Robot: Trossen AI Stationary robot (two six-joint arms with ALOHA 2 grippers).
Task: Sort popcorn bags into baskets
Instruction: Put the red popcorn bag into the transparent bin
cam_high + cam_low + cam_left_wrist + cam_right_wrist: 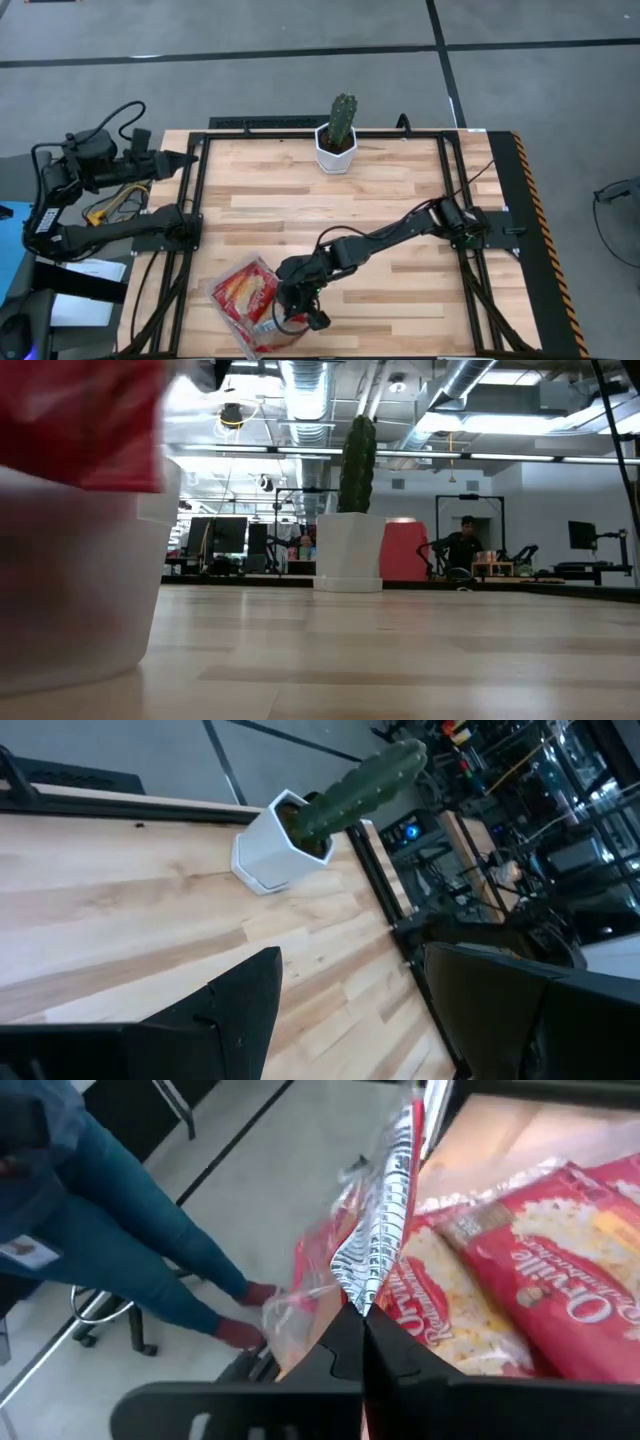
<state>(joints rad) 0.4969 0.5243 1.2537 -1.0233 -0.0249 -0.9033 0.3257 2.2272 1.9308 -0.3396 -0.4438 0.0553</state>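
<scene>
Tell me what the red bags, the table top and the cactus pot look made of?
Bags: shiny plastic film, probably; crinkled, glossy, with a silvery crimped edge. Table top: pale wood planks with visible grain, matte. Pot: smooth white, faceted; ceramic or plastic, can't tell.

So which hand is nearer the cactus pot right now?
Left. The left hand waits at the table's far left edge, level with the cactus pot. The right hand is at the near edge, shut on a popcorn bag.
</scene>
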